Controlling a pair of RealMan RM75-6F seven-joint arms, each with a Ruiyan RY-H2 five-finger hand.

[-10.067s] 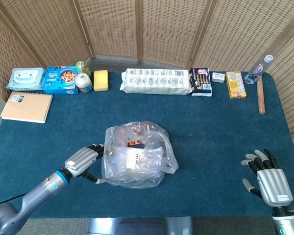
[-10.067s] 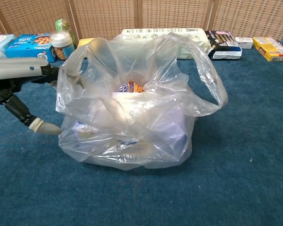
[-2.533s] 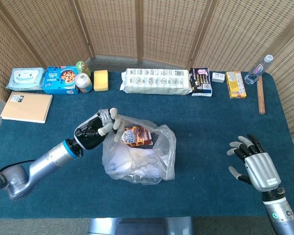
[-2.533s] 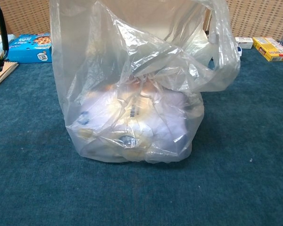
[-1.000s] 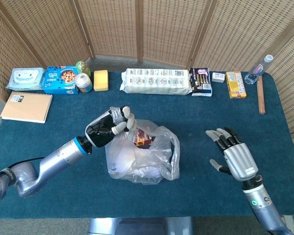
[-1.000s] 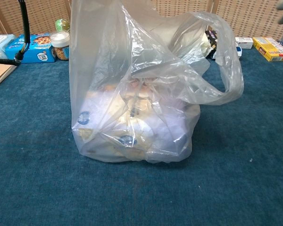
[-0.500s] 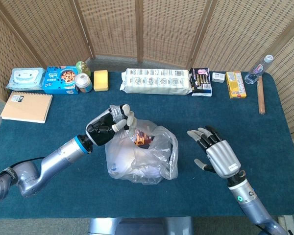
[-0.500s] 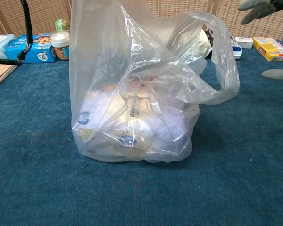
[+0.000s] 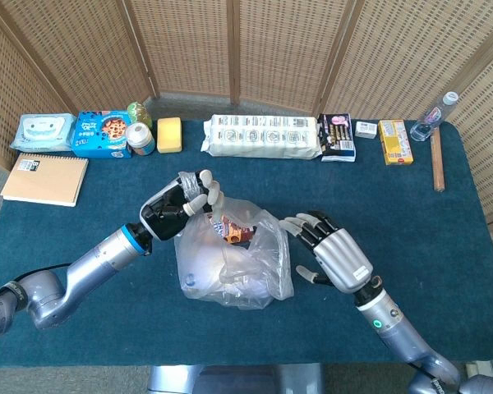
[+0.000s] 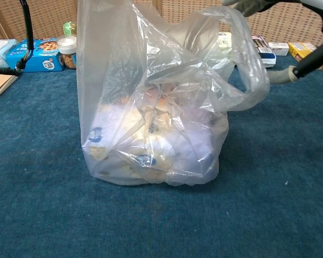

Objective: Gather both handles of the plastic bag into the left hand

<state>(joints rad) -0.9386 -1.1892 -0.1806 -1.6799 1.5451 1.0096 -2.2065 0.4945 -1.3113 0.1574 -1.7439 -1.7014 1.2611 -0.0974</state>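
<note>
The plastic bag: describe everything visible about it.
The plastic bag is thin, clear and crinkled, standing upright on the blue table with packaged goods showing through it. The left hand holds one handle up. The other handle loops out toward the open right hand, whose fingertips are at it.

The plastic bag [image 10: 151, 113] stands upright on the blue table [image 10: 269, 215], full. Its right handle [image 10: 251, 70] loops outward, my right hand [image 10: 290, 43] just beside it, fingers spread.
</note>
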